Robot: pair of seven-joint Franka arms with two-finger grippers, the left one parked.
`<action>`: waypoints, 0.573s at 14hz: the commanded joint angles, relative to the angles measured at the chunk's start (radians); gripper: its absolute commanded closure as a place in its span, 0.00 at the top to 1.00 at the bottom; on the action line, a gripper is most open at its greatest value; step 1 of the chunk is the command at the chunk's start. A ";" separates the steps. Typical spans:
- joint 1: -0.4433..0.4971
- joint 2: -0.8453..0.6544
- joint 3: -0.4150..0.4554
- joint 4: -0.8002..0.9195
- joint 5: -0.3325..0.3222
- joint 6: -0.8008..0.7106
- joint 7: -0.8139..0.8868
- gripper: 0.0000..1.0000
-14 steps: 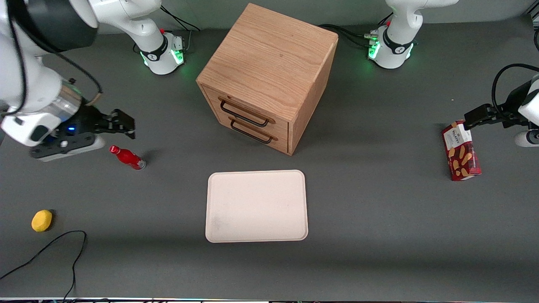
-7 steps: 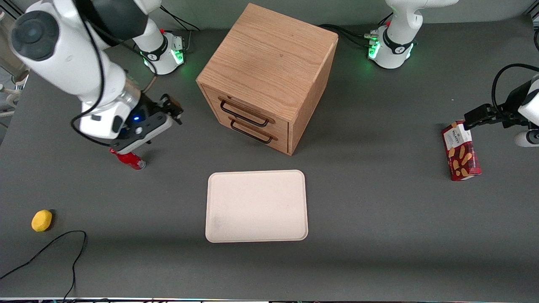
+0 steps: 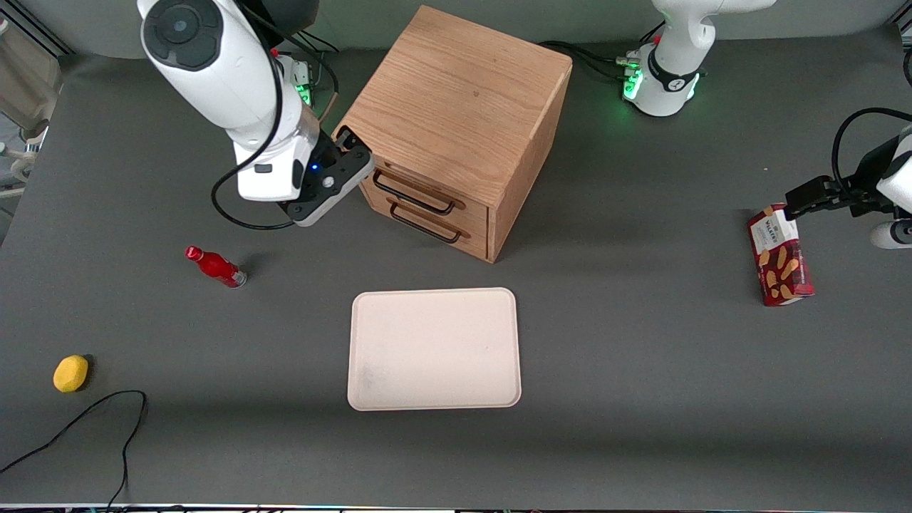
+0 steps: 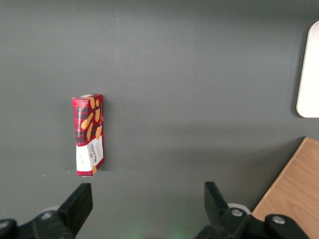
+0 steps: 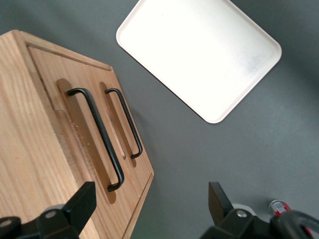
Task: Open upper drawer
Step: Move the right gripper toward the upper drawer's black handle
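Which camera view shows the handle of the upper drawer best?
The right wrist view: the upper drawer's handle shows whole and close, with the open gripper near it. The front view shows it smaller, one end just beside the gripper. The left wrist view does not show it.

A pale tray (image 3: 434, 349) lies flat on the grey table (image 3: 641, 399). Toward the working arm's end lie a red bottle (image 3: 215, 266) and a yellow fruit (image 3: 70, 373); a biscuit box (image 3: 779, 256) lies toward the parked arm's.
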 commanded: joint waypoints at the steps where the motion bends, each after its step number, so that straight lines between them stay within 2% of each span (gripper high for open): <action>1: 0.010 0.025 0.011 0.026 -0.001 -0.005 -0.028 1.00; 8: 0.010 0.039 0.070 0.026 0.008 -0.005 -0.123 1.00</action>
